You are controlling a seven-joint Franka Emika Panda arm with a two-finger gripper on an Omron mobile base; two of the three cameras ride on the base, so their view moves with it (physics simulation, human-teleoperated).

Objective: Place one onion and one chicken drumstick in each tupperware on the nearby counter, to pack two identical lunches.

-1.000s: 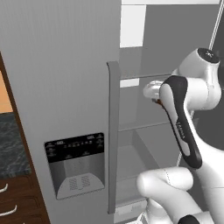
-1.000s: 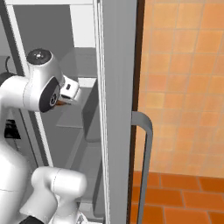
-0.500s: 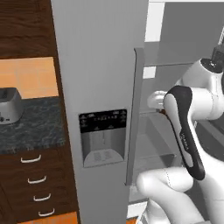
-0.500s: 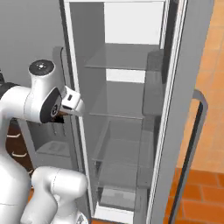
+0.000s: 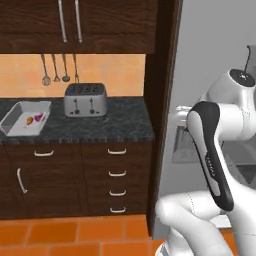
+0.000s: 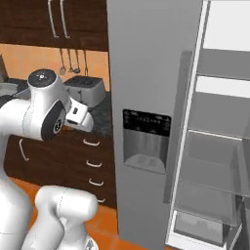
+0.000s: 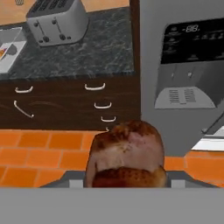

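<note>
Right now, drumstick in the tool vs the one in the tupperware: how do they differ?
The held chicken drumstick sits between the tool's fingers over the orange floor; the packed drumstick lies in the tupperware on the counter, beside an onion. Both are orange-brown.

Even, shadowless rendered light; soft, low-resolution pictures (no glare anywhere).

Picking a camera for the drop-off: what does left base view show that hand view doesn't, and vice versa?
Left base view adds the upper cabinet handles and the arm. Hand view adds the chicken drumstick held in the gripper. Both share the toaster, the counter, the tupperware and the drawers.
</note>
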